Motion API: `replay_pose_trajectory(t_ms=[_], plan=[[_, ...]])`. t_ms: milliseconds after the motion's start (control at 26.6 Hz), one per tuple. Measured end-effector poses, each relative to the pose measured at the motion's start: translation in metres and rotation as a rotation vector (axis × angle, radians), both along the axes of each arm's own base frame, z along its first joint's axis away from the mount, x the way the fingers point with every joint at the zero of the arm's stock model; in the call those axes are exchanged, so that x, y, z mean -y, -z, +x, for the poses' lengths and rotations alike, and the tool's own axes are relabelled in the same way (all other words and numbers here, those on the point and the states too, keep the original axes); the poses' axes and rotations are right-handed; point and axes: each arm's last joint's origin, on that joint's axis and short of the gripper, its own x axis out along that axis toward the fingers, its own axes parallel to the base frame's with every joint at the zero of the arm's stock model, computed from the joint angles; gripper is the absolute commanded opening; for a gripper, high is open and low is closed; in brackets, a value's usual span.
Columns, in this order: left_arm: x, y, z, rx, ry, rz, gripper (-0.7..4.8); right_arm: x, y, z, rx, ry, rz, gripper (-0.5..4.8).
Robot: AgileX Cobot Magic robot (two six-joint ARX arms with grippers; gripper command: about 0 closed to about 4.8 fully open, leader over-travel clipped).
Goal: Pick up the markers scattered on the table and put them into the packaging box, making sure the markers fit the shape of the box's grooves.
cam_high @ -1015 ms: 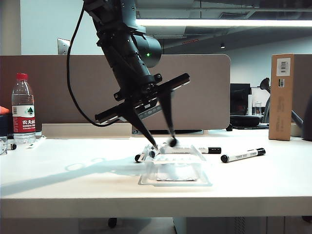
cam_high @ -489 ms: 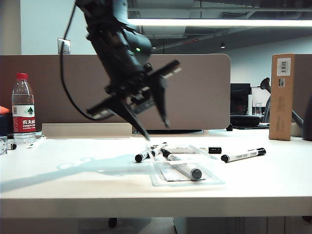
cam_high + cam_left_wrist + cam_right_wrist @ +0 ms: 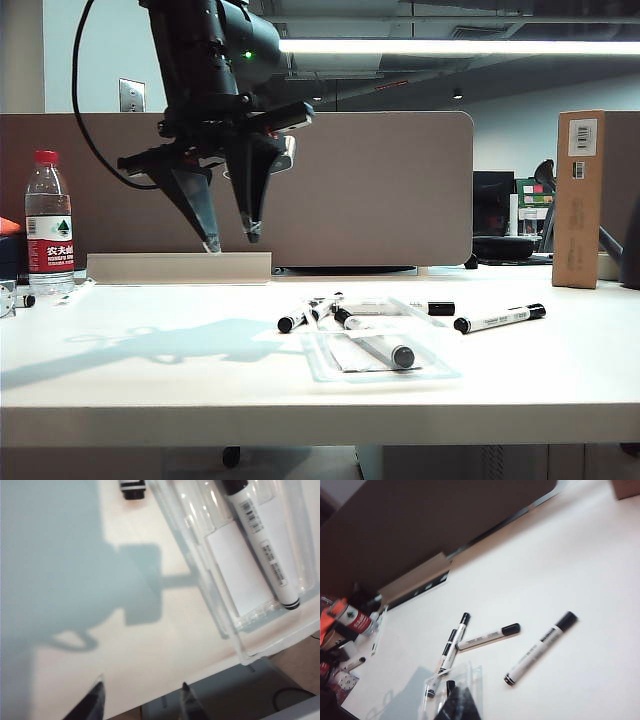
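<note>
The left gripper (image 3: 232, 240) is hanging high above the counter (image 3: 150, 380), left of the box (image 3: 375, 355) — its fingers (image 3: 205, 225) spread apart, gripping nothing. One marker (image 3: 375, 346) is lying in a groove of the box; others (image 3: 310, 313) are resting just behind it, and one (image 3: 498, 318) is lying off to the right. The right gripper (image 3: 457, 705) is showing only as a dark tip, fingers together.
</note>
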Motion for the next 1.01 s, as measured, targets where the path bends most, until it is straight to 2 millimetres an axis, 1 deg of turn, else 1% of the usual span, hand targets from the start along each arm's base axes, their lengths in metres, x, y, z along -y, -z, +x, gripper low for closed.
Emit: replay_pose_trajectory(t_ms=[38, 75, 150, 225, 263, 301, 376, 413, 451, 564, 639, 714, 789, 939, 1015], plan=[[-0.002, 0.0, -0.001, 0.001, 0.01, 0.025, 1.92, -0.004, -0.014, 0.022, -0.05, -0.037, -0.013, 0.0], [-0.004, -0.002, -0.003, 0.013, 0.023, 0.054, 1.92, -0.007, -0.02, 0.047, -0.129, -0.092, -0.007, 0.0], [-0.007, -0.007, -0.005, 0.045, 0.037, 0.105, 1.92, -0.013, -0.017, 0.072, -0.253, -0.165, 0.006, 0.07], [-0.01, -0.013, -0.008, 0.086, 0.056, 0.163, 1.92, -0.023, -0.017, 0.102, -0.366, -0.213, 0.008, 0.57], [-0.012, -0.015, -0.008, 0.101, 0.061, 0.18, 1.92, -0.026, -0.019, 0.114, -0.402, -0.223, 0.0, 1.06], [-0.014, -0.019, -0.01, 0.13, 0.072, 0.204, 1.92, -0.031, -0.024, 0.136, -0.469, -0.229, -0.024, 1.24], [-0.018, -0.029, -0.013, 0.174, 0.07, 0.22, 1.92, -0.038, -0.028, 0.158, -0.556, -0.241, -0.055, 1.42], [-0.02, -0.035, -0.015, 0.201, 0.069, 0.218, 1.92, -0.043, -0.028, 0.172, -0.598, -0.248, -0.071, 1.53], [-0.021, -0.043, -0.018, 0.24, 0.067, 0.205, 1.92, -0.046, -0.026, 0.182, -0.633, -0.255, -0.085, 1.54], [-0.024, -0.063, -0.025, 0.332, 0.061, 0.161, 1.92, -0.057, -0.018, 0.203, -0.769, -0.266, -0.147, 1.54], [-0.027, -0.074, -0.029, 0.38, 0.064, 0.142, 1.92, -0.067, -0.017, 0.218, -0.801, -0.259, -0.192, 1.54], [-0.031, -0.083, -0.034, 0.423, 0.071, 0.141, 1.92, -0.074, -0.014, 0.228, -0.822, -0.261, -0.229, 1.54], [-0.034, -0.09, -0.038, 0.447, 0.074, 0.144, 1.92, -0.081, -0.009, 0.234, -0.871, -0.256, -0.267, 1.54], [-0.042, -0.104, -0.049, 0.501, 0.075, 0.164, 1.92, -0.09, 0.008, 0.246, -0.949, -0.235, -0.331, 1.6], [-0.048, -0.116, -0.059, 0.536, 0.075, 0.151, 1.92, -0.093, 0.019, 0.248, -0.991, -0.232, -0.357, 1.59]])
